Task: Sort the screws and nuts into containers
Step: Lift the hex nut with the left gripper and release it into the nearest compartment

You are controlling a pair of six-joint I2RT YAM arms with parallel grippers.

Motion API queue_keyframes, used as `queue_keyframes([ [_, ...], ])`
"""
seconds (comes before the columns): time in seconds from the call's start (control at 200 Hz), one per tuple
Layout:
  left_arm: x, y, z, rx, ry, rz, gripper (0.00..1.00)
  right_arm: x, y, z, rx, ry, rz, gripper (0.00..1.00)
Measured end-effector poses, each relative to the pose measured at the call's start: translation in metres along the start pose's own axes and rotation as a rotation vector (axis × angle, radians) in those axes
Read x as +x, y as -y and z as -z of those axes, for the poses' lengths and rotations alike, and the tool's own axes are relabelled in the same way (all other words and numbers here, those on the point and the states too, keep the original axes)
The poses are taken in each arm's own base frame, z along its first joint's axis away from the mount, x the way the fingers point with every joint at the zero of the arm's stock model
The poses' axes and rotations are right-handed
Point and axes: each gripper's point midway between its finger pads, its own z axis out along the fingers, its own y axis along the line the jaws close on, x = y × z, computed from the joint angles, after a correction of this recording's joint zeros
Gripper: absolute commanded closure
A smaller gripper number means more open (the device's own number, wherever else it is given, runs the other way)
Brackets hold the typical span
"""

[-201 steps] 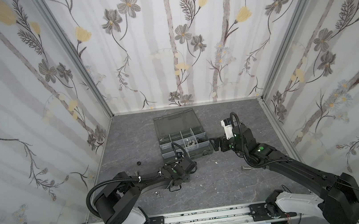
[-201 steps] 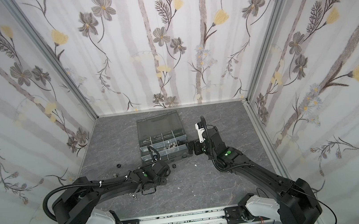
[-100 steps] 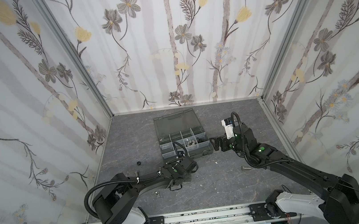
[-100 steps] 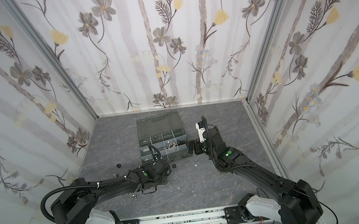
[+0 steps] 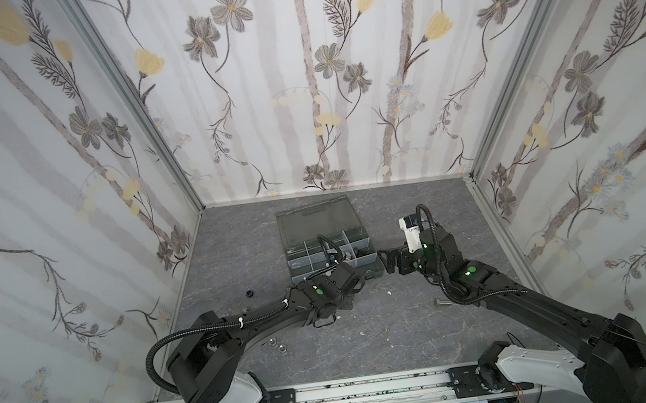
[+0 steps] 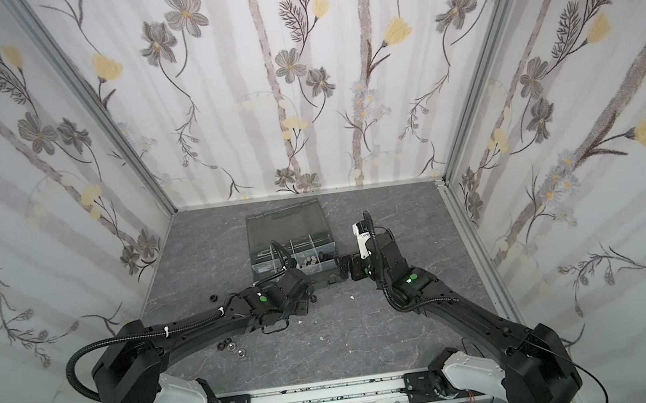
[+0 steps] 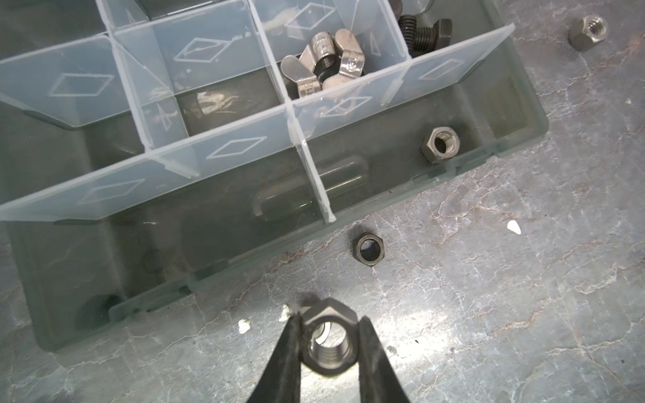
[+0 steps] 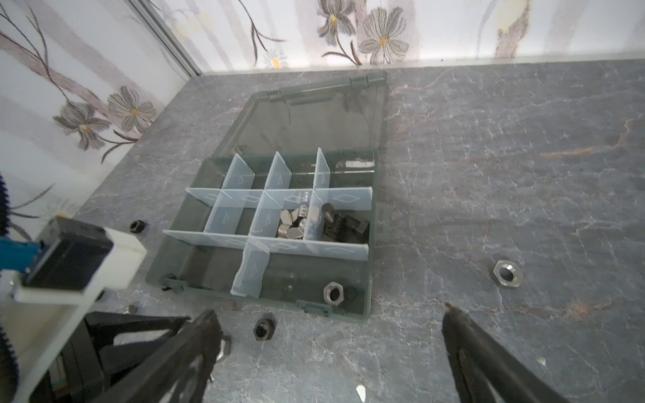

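Your left end effector (image 7: 330, 318) clamps a silver metal hex nut (image 7: 343, 310), maybe just off the grey tabletop (image 7: 488, 314); right end effector (image 8: 328, 312) jaws spread wide.

The left arm (image 5: 269, 322) and the right arm (image 5: 535, 302) are matte black, built of boxy links with rounded joint housings. Just behind each tool a round green mark (image 5: 318, 292) shows on the casing. A ribbed black cable hose (image 5: 156, 357) leaves the left arm's end farthest from the left tool (image 7: 330, 321) and follows the arm, bound by white ties (image 5: 241, 323). A similar hose arch (image 5: 434, 230) stands behind the right tool (image 8: 328, 312), beside a white block (image 5: 409, 231) on that wrist. The fingers (image 7: 286, 359) are thin, black, tapering blades. Farthest from the tools, each arm ends in a white base housing (image 5: 240, 392) on a black plate (image 5: 281, 400).
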Motion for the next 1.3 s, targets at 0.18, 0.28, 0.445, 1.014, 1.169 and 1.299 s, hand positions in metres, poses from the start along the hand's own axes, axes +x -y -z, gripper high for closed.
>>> queue_keyframes([
  [0.18,-0.014,0.008,-0.007,0.0,0.004,-0.026,0.77,0.016,0.008,0.002,0.016,-0.024,-0.002,0.0],
  [0.28,-0.022,0.013,-0.012,0.003,0.004,-0.025,0.77,0.027,0.013,0.002,0.029,-0.041,-0.011,0.0],
  [0.445,-0.036,0.021,-0.021,0.018,0.003,-0.035,0.77,0.039,0.023,0.006,0.06,-0.046,-0.023,0.01],
  [1.014,-0.06,0.023,-0.057,0.023,-0.037,-0.051,0.62,0.066,0.047,0.008,0.119,-0.082,-0.081,0.07],
  [1.169,-0.065,0.025,-0.054,0.03,-0.026,-0.058,0.44,0.069,0.055,0.007,0.141,-0.087,-0.101,0.1],
  [1.299,-0.077,0.027,-0.037,0.054,0.014,-0.055,0.31,0.07,0.066,0.005,0.173,-0.097,-0.128,0.13],
])
